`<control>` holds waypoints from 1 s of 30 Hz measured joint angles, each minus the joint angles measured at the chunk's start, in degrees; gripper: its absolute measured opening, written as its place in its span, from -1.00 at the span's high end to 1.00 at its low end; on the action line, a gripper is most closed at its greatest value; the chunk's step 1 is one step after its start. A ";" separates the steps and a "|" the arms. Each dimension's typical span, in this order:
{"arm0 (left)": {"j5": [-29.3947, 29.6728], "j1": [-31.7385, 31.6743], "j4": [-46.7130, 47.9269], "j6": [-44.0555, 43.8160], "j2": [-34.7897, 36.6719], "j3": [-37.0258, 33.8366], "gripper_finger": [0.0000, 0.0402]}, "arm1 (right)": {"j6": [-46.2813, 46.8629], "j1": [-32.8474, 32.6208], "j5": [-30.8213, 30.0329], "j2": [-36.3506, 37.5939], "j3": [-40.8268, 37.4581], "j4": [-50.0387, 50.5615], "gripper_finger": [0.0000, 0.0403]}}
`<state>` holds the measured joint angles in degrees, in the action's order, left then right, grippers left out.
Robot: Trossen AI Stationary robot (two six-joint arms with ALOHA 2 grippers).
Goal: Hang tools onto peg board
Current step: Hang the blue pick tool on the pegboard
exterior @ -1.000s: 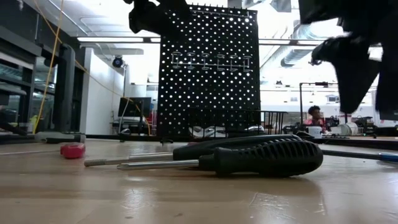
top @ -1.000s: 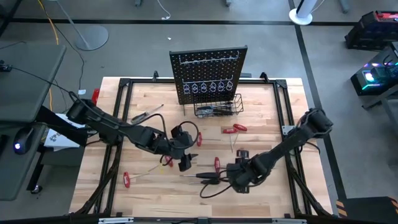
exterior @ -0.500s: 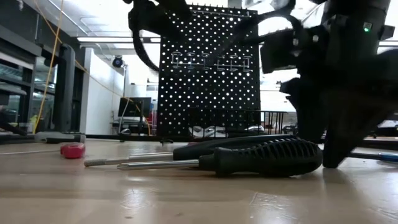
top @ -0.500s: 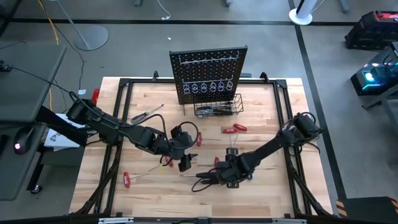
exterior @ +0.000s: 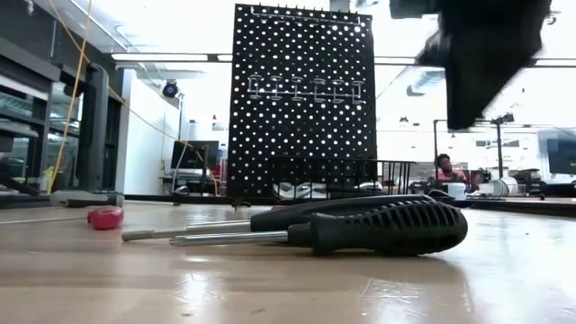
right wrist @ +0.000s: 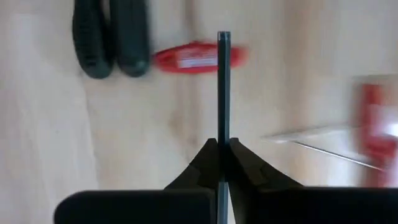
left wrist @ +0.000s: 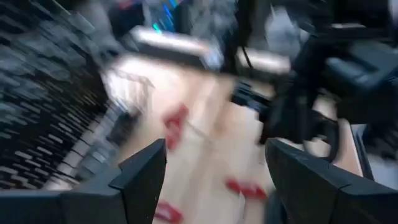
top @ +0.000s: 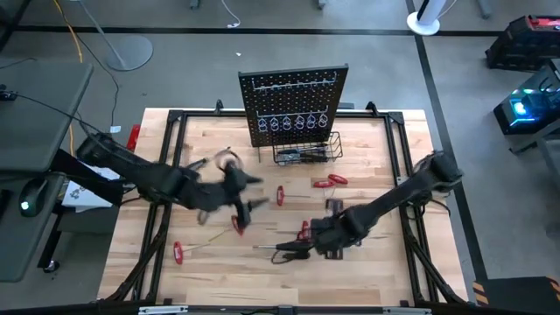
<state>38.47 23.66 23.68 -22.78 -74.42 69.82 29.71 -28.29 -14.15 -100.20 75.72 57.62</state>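
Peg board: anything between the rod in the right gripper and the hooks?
Nothing upright. The right gripper, shut on a thin rod, faces the peg board; only red-handled tools lie flat between, and the wire basket hangs below the hooks.

The peg board (top: pixel 293 107) stands upright at the table's (top: pixel 385 149) far edge, near the middle. A wire basket (top: pixel 307 153) hangs at the board's foot, with a row of hooks (top: pixel 296 123) just above it. Two screwdrivers (exterior: pixel 360 225) lie side by side near the table's front edge, before the board. The right gripper (top: pixel 334 234) is just right of their handles. The left gripper (top: pixel 243 203) is left of centre, between the board and the front edge.
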 joint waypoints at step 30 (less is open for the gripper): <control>-17.63 -0.99 -32.70 -7.27 -1.72 -9.04 -0.33 | -6.50 9.75 19.26 18.13 12.24 -47.60 1.00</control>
<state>20.84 22.67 -9.03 -30.05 -76.15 60.78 23.22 -18.54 5.12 -82.07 87.96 10.02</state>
